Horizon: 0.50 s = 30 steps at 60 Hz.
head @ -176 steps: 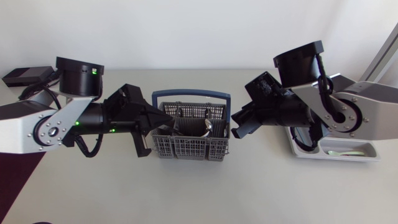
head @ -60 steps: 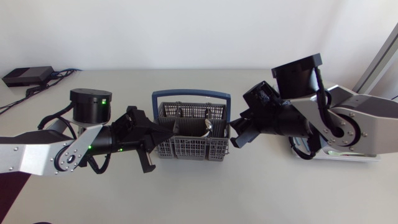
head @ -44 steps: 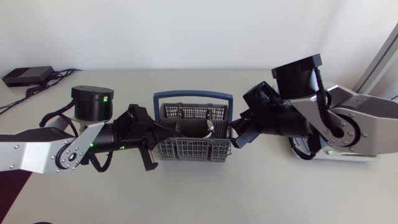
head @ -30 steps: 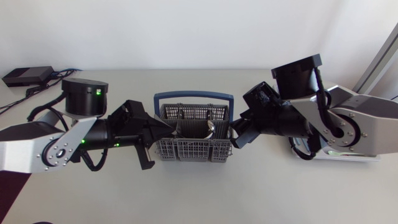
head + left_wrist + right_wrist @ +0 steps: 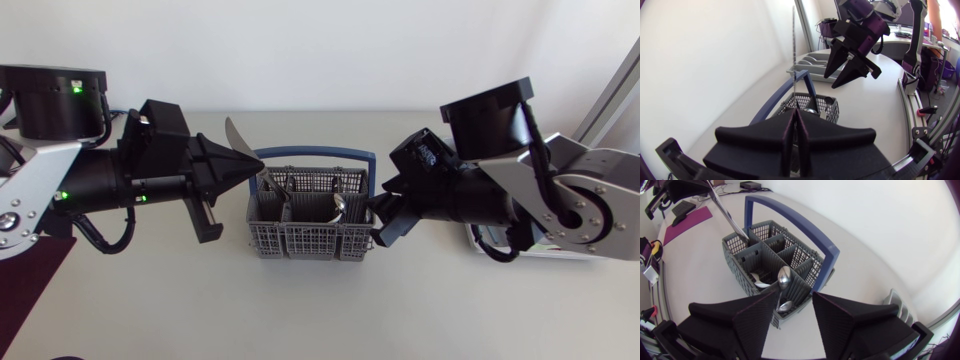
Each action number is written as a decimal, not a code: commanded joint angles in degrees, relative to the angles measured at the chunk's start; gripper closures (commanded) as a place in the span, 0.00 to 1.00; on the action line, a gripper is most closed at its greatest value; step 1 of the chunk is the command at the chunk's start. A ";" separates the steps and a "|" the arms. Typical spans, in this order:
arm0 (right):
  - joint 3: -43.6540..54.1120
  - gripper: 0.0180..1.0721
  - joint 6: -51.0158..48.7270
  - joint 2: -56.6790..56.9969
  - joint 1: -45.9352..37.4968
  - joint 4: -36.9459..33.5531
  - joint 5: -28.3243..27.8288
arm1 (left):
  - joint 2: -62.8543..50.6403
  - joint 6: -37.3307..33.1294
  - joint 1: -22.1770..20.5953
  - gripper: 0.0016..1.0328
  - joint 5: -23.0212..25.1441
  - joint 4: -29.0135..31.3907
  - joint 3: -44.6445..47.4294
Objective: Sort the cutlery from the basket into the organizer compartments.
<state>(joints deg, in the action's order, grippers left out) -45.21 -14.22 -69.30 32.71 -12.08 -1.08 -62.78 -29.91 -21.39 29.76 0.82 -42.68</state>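
A grey basket (image 5: 300,241) with a blue handle (image 5: 308,153) stands mid-table. My left gripper (image 5: 243,165) is at the basket's left end, shut on a table knife (image 5: 236,140). The knife slants up past the fingers, and its lower end still reaches into the basket's corner compartment. In the left wrist view the knife (image 5: 793,50) shows edge-on, rising from the closed fingertips (image 5: 796,111). My right gripper (image 5: 378,215) hangs open at the basket's right end, holding nothing. A spoon (image 5: 784,275) stands in the basket (image 5: 735,255) just ahead of it. The organizer (image 5: 565,252) lies far right, mostly hidden.
A purple mat (image 5: 30,290) lies at the table's left front edge. The right arm's bulk covers most of the organizer tray (image 5: 810,60). More cutlery (image 5: 757,280) lies low in the basket's compartments.
My left gripper closed on the knife inside the basket, then the arm rose and pulled back left, drawing the knife up. The right arm has barely moved.
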 commanded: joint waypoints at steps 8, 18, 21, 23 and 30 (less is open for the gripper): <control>-3.04 0.47 0.16 3.12 1.13 -2.95 -1.91 | 1.52 6.36 1.61 0.97 2.94 2.96 -5.93; -4.45 0.42 1.47 4.08 2.10 -4.10 -5.60 | 0.47 11.54 1.52 0.97 5.66 4.81 -7.95; -5.06 0.40 2.00 4.08 2.10 -4.62 -8.15 | 0.12 12.86 1.35 0.97 6.80 4.89 -8.13; -5.33 0.39 2.35 3.91 2.18 -4.71 -9.03 | -0.15 13.74 1.00 0.97 7.07 4.98 -8.21; -6.64 0.39 3.14 3.20 2.18 -4.62 -13.07 | -1.73 15.76 0.47 0.97 9.53 5.60 -8.65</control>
<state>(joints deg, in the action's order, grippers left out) -50.00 -12.58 -65.63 34.41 -16.34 -12.71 -63.18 -16.75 -20.38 37.56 6.44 -48.82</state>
